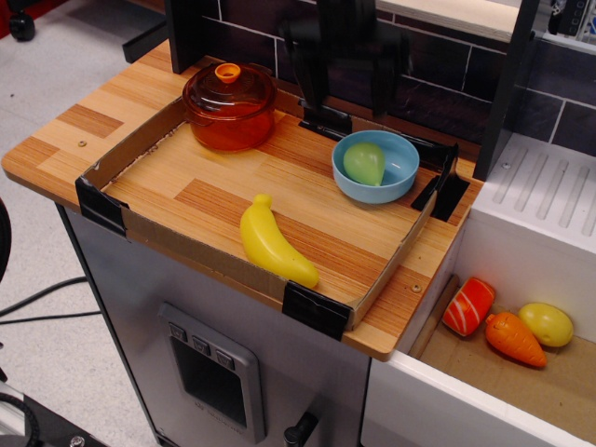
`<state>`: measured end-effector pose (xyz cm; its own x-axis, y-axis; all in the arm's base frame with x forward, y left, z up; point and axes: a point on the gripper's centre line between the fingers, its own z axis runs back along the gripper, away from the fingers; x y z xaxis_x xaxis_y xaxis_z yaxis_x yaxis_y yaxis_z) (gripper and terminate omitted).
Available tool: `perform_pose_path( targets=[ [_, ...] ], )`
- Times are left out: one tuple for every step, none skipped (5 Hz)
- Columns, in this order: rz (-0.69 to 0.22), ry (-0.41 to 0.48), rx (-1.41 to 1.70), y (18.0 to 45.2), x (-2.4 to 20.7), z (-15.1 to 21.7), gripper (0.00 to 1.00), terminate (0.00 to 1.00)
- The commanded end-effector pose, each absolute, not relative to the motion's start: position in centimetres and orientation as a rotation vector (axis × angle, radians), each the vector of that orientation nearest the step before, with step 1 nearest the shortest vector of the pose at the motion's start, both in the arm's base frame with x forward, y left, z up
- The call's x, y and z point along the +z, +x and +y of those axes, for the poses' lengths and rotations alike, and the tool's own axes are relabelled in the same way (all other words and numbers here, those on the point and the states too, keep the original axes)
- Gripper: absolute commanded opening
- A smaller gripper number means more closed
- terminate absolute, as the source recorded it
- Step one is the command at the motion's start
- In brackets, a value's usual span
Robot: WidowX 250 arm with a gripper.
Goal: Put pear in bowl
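Note:
The light-green pear [364,163] lies inside the light-blue bowl [402,177] at the back right of the cardboard-edged tray. My black gripper [346,79] hangs above and behind the bowl, a little to its left. Its two fingers are spread apart and hold nothing. It is clear of the pear and the bowl.
An orange transparent lidded pot [229,105] stands at the tray's back left. A yellow banana [271,242] lies near the front edge. The low cardboard wall [200,251] rings the tray. A salmon piece [467,305], a carrot [514,338] and a yellow lemon-like toy [547,323] lie in the lower bin at right.

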<state>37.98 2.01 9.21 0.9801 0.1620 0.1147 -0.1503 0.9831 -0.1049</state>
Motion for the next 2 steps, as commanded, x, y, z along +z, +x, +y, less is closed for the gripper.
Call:
perform_pose_path(
  targets=[
    [-0.197, -0.094, 0.2, 38.08, 14.03, 3.74, 1.0, 0.0],
    [-0.197, -0.094, 0.2, 38.08, 14.03, 3.74, 1.0, 1.0]
  ],
)
